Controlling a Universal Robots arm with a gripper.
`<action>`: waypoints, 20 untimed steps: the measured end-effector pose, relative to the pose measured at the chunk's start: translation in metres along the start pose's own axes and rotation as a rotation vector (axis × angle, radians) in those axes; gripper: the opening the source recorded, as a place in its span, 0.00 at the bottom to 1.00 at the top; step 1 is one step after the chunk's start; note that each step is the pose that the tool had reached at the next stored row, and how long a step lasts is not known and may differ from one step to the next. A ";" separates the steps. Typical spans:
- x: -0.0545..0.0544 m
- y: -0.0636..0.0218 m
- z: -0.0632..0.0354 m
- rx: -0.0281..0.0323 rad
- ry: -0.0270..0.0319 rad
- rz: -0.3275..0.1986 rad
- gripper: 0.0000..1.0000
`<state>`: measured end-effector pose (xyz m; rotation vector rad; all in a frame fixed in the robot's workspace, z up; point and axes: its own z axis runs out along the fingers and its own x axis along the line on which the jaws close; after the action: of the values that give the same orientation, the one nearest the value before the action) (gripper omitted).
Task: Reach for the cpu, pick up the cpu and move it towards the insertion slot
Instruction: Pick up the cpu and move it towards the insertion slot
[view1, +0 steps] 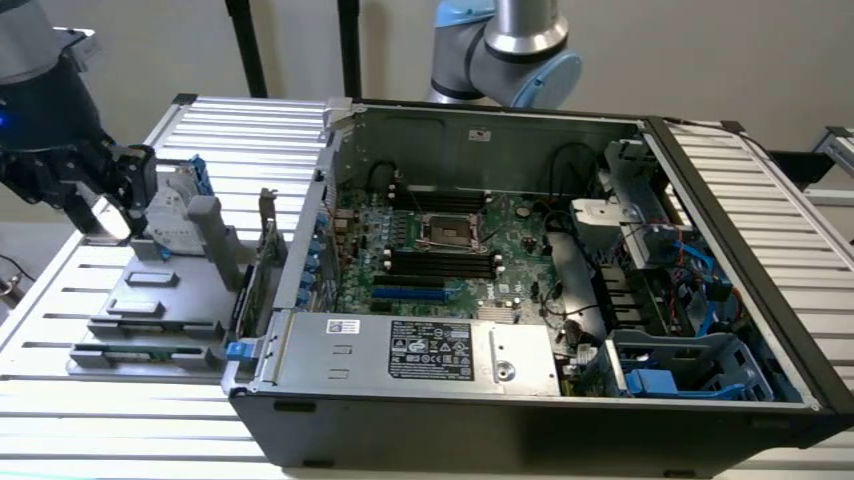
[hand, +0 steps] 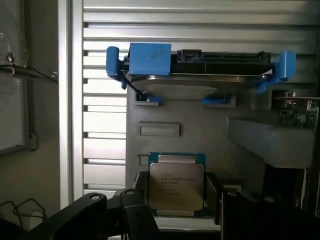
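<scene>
Got a grey moulded tray (hand: 200, 130) on the tabletop (view1: 80, 420) holding an upright silver hard drive with blue rails (hand: 190, 82). Seeing the black gripper (view1: 107, 210) straddling the flat silver square cpu closely, pinching it. Can't read the cpu's print.

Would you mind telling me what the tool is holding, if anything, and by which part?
The tool is holding the cpu, by its edges.
</scene>
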<state>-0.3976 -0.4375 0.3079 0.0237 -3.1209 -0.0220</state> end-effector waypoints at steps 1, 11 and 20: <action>-0.004 -0.0004 -0.0047 0.0002 0.0005 0.000 0.55; -0.049 -0.0021 -0.0506 -0.0046 0.0062 0.000 0.55; -0.089 -0.0023 -0.0760 -0.0248 0.0070 0.000 0.55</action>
<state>-0.3068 -0.4395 0.3820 0.0239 -3.1133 -0.0604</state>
